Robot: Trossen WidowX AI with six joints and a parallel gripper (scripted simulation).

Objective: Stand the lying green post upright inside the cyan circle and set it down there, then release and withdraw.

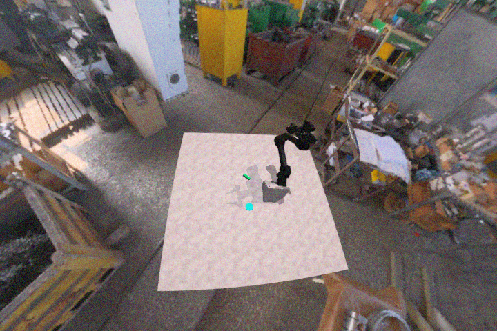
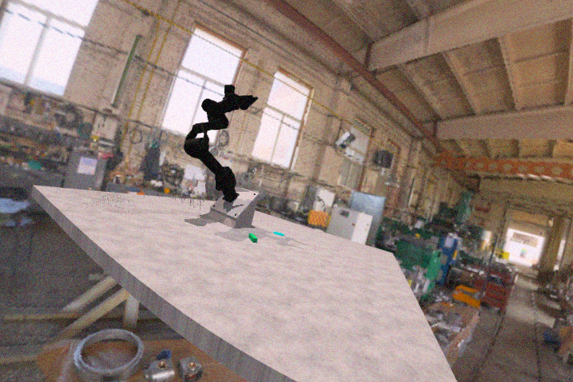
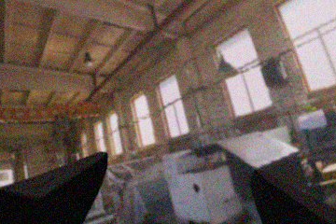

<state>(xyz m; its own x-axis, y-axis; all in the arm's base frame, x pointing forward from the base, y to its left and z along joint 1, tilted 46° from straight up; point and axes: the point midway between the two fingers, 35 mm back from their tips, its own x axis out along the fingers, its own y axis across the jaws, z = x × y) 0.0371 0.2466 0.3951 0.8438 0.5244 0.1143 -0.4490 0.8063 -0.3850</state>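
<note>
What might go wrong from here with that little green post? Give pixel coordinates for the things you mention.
The green post [image 1: 246, 176] [image 2: 252, 237] lies on its side, apart from the cyan circle [image 1: 249, 207] [image 2: 278, 233], so it might slip or tip while being turned upright.

The gripper [image 2: 256, 98] [image 3: 180, 169] is open, high above the table [image 1: 217, 249] [image 2: 296, 288], and its wrist view shows windows and wall instead of the post, so a badly aimed approach could knock the post away.

The circle is small, so the post might land partly outside.

Yellow cabinet [image 1: 221, 41] beside dark-red bin [image 1: 270, 56].
</note>
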